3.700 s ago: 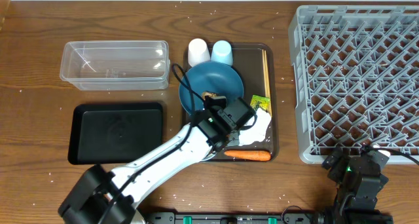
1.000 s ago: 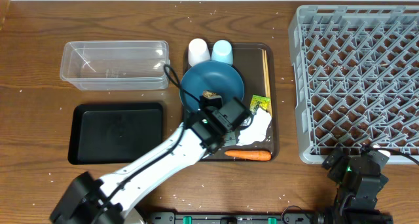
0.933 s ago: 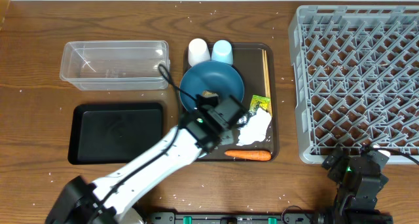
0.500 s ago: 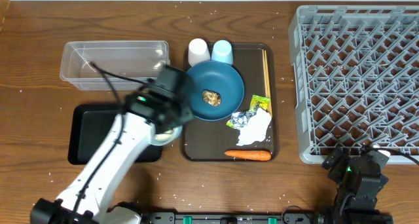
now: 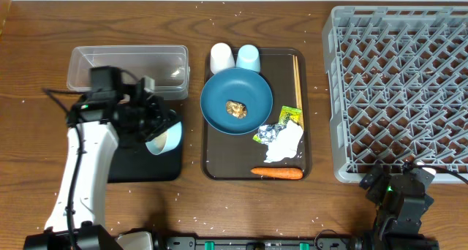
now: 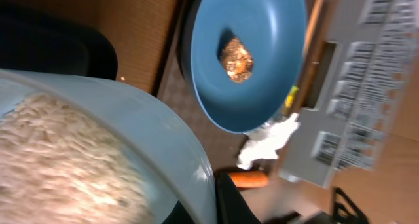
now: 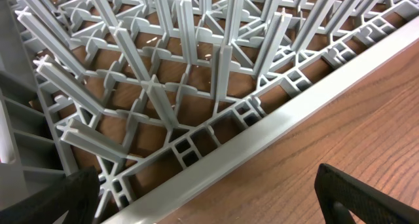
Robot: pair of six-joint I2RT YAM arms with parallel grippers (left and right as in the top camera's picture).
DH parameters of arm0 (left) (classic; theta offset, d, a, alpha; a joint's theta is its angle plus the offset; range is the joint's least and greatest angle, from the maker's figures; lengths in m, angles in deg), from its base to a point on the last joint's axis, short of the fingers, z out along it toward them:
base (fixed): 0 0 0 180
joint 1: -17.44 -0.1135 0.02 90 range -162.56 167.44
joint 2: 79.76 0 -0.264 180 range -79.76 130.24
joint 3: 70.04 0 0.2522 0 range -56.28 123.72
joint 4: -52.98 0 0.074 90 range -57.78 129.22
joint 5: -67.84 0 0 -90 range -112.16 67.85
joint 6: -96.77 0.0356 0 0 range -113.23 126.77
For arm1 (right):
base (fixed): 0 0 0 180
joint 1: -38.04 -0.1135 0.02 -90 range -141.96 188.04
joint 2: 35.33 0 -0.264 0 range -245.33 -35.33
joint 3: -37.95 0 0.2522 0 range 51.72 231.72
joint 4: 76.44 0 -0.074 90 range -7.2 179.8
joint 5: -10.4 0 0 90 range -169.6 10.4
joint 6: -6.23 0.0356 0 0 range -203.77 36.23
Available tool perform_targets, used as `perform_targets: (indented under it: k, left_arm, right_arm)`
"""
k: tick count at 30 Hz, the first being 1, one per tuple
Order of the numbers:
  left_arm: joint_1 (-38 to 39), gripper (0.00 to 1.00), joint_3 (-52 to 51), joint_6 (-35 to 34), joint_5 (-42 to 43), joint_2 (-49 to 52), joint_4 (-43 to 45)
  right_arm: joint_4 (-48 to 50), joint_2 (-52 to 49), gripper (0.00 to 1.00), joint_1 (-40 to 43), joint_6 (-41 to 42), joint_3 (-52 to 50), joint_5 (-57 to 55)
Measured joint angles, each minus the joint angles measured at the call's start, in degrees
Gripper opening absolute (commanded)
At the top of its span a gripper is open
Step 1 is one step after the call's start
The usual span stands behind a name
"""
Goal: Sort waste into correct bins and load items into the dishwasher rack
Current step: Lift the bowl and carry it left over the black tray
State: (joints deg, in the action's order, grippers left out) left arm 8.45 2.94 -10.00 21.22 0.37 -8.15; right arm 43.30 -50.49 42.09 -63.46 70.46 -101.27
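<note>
From above, your left hand is pinching the rim of the white bowl and holds it tipped on its side. Right under the hand lies the black tray. Just past the hand, on the far side, sits the clear tub. So the tray is the closer bin, and the tub needs a short reach away from you. Nothing stands between the hand and either bin. Well off to the hand's rack side, the brown serving tray carries the blue plate with a brown lump. The napkin and the carrot lie on it too. Your right hand is far off, by the near edge of the rack, so this job belongs to the left one.

From the left wrist, the bowl fills the view close to the hand, and the rice is inside it. I think tipping it more comes next. Grains could spill on the counter if the bowl's mouth hangs past the tray's edge.

From the right wrist, that hand's fingers are spread wide and hold nothing. The rack's rim is just in front of them, with bare counter beside it.
</note>
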Motion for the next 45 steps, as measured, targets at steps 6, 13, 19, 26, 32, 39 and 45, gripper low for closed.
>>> perform_targets:
  k: [6, 13, 19, 26, 32, 39, 45]
  left_arm:
    - [-7.41, 0.06, -4.39, 5.66, 10.91, 0.00, 1.20]
    - [-13.57, 0.06, -11.10, 8.76, 20.26, 0.00, 5.11]
    - [-16.68, 0.06, -12.92, 10.16, 26.77, 0.00, 6.25]
    - [-18.97, 0.06, -12.98, 10.86, 31.45, 0.00, 7.17]
    - [-21.51, 0.06, -12.98, 10.86, 35.01, 0.00, 7.28]
    - [-24.61, 0.06, -12.98, 10.86, 38.21, 0.00, 7.34]
    - [-25.31, 0.06, -13.00, 10.51, 39.45, 0.00, 8.85]
  right_arm:
    - [-0.02, 0.00, 0.99, 0.00, 0.00, 0.00, 0.00]
    - [-0.02, 0.00, 0.99, 0.00, 0.00, 0.00, 0.00]
    - [-0.02, 0.00, 0.99, 0.00, 0.00, 0.00, 0.00]
    - [-0.02, 0.00, 0.99, 0.00, 0.00, 0.00, 0.00]
    - [-0.17, 0.00, 0.99, 0.00, 0.00, 0.00, 0.00]
    - [-0.20, 0.00, 0.99, 0.00, 0.00, 0.00, 0.00]
    - [-0.48, 0.00, 0.99, 0.00, 0.00, 0.00, 0.00]
